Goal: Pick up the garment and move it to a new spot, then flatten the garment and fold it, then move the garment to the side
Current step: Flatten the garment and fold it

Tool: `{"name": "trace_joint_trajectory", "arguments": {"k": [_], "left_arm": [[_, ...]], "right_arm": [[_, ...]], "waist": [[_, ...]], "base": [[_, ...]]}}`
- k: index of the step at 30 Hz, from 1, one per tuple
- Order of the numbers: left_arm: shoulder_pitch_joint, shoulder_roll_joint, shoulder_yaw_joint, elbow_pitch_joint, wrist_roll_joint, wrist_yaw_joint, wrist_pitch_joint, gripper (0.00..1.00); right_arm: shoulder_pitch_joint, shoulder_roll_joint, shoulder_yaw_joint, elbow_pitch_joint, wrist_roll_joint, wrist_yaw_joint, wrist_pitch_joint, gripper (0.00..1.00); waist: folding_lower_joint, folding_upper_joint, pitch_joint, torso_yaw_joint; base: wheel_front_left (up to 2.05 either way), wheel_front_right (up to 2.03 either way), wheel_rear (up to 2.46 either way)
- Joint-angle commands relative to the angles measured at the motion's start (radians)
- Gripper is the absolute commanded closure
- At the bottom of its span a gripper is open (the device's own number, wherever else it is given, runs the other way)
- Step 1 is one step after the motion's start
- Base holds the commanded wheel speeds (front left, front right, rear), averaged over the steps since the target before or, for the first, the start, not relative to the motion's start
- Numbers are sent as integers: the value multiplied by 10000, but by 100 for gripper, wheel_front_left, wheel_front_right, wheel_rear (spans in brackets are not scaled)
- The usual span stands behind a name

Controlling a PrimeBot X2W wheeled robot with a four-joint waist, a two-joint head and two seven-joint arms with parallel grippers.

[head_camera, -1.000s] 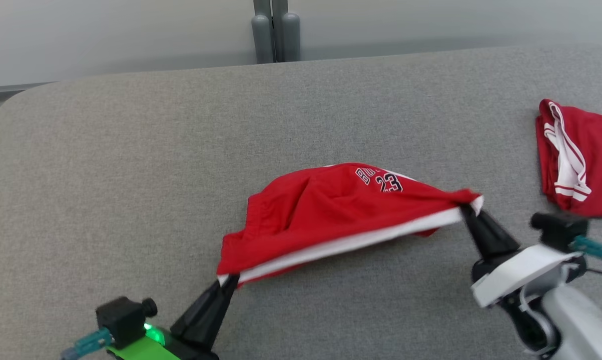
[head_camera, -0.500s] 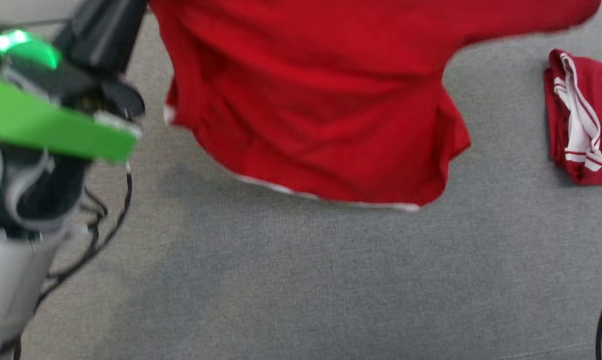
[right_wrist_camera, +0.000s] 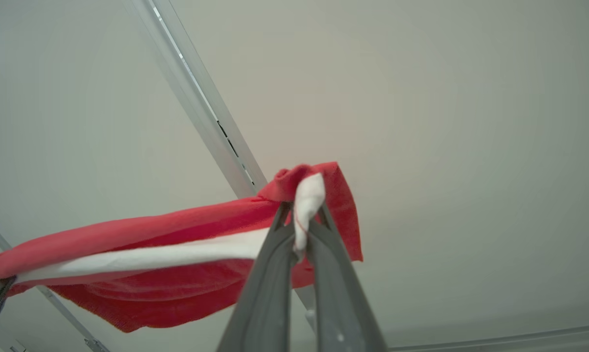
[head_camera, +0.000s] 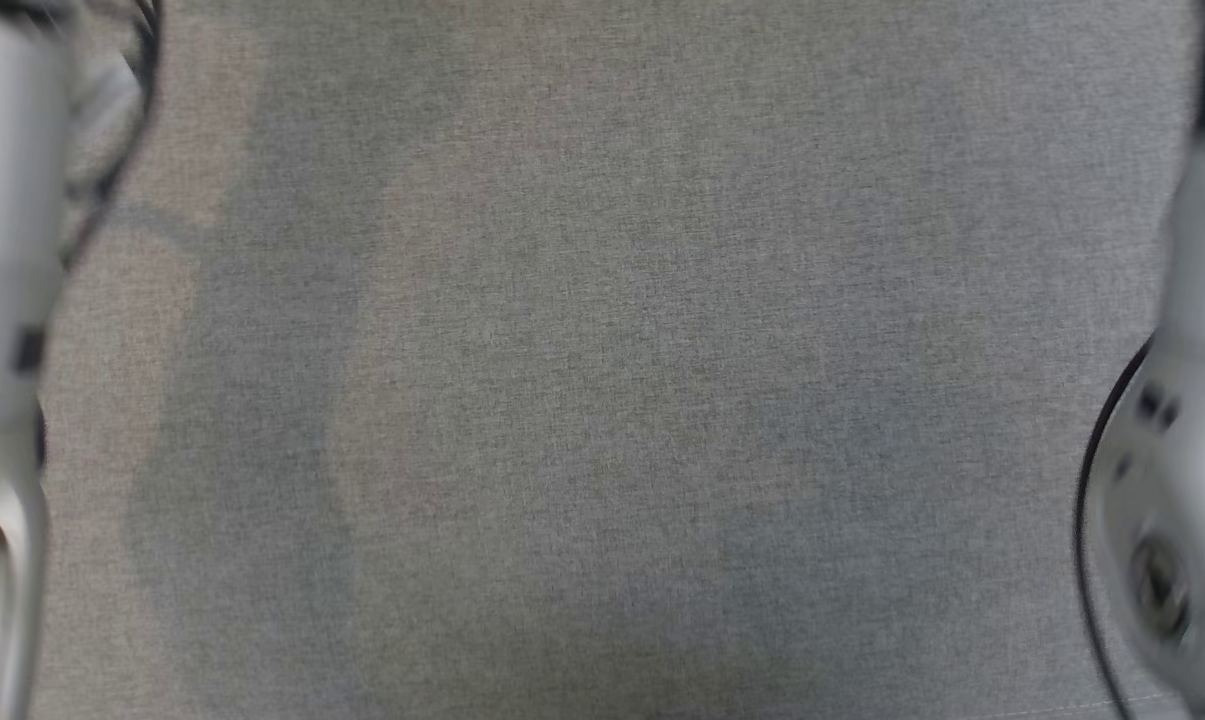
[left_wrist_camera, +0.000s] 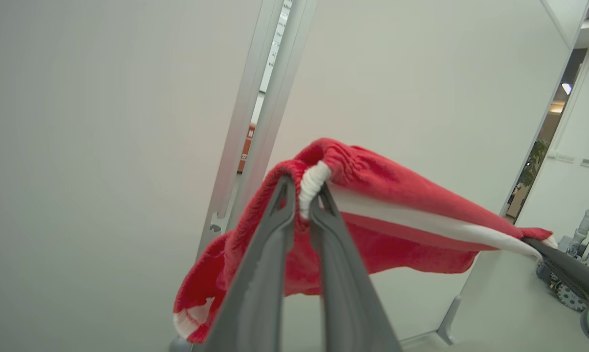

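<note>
**Pale wall behind, red garment point(left_wrist_camera: 397, 183) hanging between both grippers**

A plain pale wall point(left_wrist_camera: 103, 146) with a slim metal post point(left_wrist_camera: 270, 98) running up it is filling the background of both wrist views. In front of it the garment, red with a white band along one edge, is hanging in the air, stretched between the two grippers and touching nothing else.

The left gripper point(left_wrist_camera: 301, 188) is pinching one bunched corner of the garment. Its two dark fingers are closing on the white trim there, with only the cloth between the tips. From that corner the white band is running off to the right of the left wrist view, and loose red cloth is drooping below it.

The right gripper point(right_wrist_camera: 302, 208) is clamping the opposite corner in the same way, its fingers squeezing a fold of white trim topped by a red tuft. In the right wrist view the band is stretching away to the lower left, with the red cloth sagging beneath.

In the head view a grey fabric surface point(head_camera: 602, 360) is lying below. A blurred pale left forearm point(head_camera: 2, 250) is standing at the left edge and a pale right forearm point(head_camera: 1182, 450) at the right edge.
</note>
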Motion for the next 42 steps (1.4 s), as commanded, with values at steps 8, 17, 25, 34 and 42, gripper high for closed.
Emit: {"name": "trace_joint_trajectory", "arguments": {"k": [8,17,25,34,42], "left_arm": [[5680,455,-1062,-1077,230,-142,-530,100],[12098,187,-946,-2401,706,-127,-519,100],[15329,-424,68,-2884,671,-63,-554,100],[13543,-653,-807,-4325,-379,-126,78,100],[11042,-1245,-1558,-4313,-1318,-131,1017,100]], "right_arm": [[6028,-142,650,-861,1469,-9,-1248,100],[12307,-301,513,-2659,3046,-18,-1506,100],[15522,-400,-696,-3690,3676,-79,-1258,100],[12165,-728,-361,-2799,2640,-18,244,100],[8453,-1414,-450,-769,1066,-9,1730,100]], "waist": [[-4,0,-1393,225],[-4,0,-3397,419],[-4,0,-4186,714],[-4,0,-3647,1353],[-4,0,-2438,2505]], "base": [[0,0,0],[0,0,0],[0,0,0],[0,0,0],[0,0,0]]}}
